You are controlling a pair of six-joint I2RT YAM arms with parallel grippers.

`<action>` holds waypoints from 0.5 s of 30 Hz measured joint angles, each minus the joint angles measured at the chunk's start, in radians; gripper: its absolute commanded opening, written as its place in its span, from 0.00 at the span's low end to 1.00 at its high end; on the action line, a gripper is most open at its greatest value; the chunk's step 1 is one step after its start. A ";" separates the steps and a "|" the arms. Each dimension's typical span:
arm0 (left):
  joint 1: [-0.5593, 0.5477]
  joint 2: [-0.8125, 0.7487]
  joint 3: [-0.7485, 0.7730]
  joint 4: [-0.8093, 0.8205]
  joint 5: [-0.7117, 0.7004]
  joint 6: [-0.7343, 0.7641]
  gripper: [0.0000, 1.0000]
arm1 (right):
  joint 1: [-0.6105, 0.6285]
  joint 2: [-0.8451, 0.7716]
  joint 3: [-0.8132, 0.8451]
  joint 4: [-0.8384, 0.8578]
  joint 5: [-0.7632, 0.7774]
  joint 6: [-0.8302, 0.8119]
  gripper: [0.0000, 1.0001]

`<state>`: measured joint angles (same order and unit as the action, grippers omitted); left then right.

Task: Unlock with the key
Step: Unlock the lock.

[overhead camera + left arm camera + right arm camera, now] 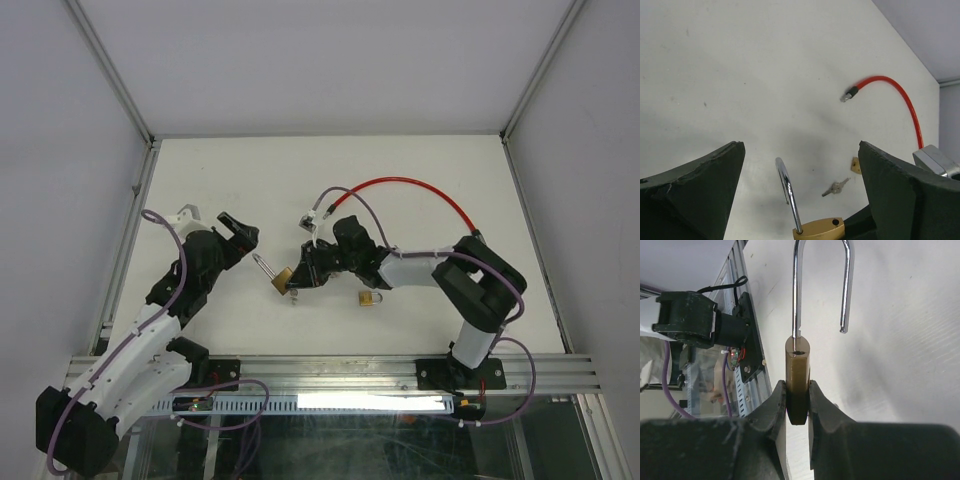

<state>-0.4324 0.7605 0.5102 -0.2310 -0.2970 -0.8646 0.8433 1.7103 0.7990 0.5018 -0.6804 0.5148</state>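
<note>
Brass padlock (798,365) sits clamped by its body between the two fingers of the right gripper (798,388), near the middle of the white worktop (400,160). Its steel shackle (796,290) is swung open, with one leg seated in the body and the other ending free in the air.

Seen from above, the right arm reaches in from 4 o'clock. The shackle points toward 10 o'clock, at the left gripper (238,231). That gripper has its jaws spread wide with nothing between them, and it sits near the shackle's tip, apart from it.

A small bunch of keys (836,187) lies flat on the worktop just beside the held padlock, at its 5 o'clock in the overhead view. A second, smaller brass padlock (370,299) lies at 4 o'clock from the held one, apart from it. A red cable lock (400,181) arcs across the worktop at 1 o'clock, and its metal head (935,161) is close behind the right gripper.
</note>
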 measured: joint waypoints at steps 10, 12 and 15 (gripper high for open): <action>0.000 0.112 0.014 -0.039 -0.059 0.018 0.99 | -0.016 0.216 0.093 0.036 -0.002 0.177 0.00; 0.000 0.130 0.016 -0.038 -0.060 0.019 0.99 | -0.038 0.245 0.093 0.065 -0.009 0.217 0.00; 0.000 0.162 0.021 -0.035 -0.057 0.022 0.98 | -0.075 0.272 0.094 0.089 -0.003 0.264 0.00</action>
<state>-0.4324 0.9222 0.5316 -0.2657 -0.3542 -0.8425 0.7681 1.9823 0.8928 0.5911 -0.6834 0.7784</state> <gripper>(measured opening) 0.990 0.166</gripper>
